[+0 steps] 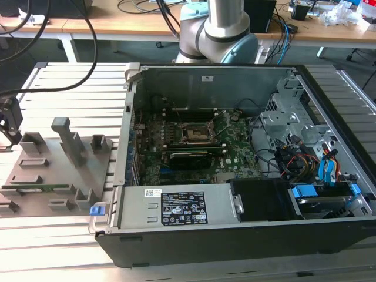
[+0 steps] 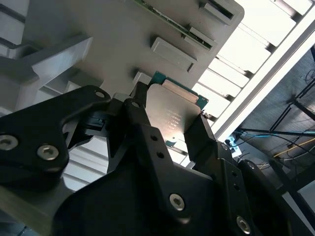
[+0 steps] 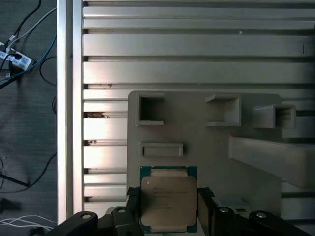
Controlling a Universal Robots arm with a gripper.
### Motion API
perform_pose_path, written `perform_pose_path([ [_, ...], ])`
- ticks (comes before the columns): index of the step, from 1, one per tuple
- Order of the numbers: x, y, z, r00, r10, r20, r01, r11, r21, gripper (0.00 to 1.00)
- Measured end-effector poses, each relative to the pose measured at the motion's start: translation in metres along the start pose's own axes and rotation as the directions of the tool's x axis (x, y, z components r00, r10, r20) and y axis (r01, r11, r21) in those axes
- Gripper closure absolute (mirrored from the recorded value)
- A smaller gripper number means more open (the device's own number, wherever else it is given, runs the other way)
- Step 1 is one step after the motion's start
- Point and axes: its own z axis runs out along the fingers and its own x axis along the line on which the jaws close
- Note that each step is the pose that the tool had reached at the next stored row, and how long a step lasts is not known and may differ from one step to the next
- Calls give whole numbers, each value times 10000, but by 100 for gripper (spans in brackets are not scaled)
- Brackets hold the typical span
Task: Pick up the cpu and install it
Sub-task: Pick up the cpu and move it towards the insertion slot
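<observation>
The cpu, a flat square chip with a silvery top and a green rim, is held above the grey fixture plate near its edge. My gripper is raised above the plate with a black finger against each of two opposite sides of the chip. The second wrist view shows the cpu wedged between the same fingers. In the exterior view my gripper is at the far left, over the plate's left end. The motherboard's dark socket frame sits inside the open computer case.
Grey upright blocks and rectangular pockets rise from the fixture plate. The plate rests on a slatted aluminium table. Cables, a drive cage and a power supply crowd the case. A black cable hangs over the table at the exterior view's left.
</observation>
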Motion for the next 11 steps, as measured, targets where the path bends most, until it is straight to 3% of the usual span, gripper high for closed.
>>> perform_pose_path([
  [8, -1, 1, -50, 10000, 0, -2, 0, 10000, 1, 45],
  [11, -3, 2, -101, 10000, 0, -1, 0, 10000, 0, 45],
])
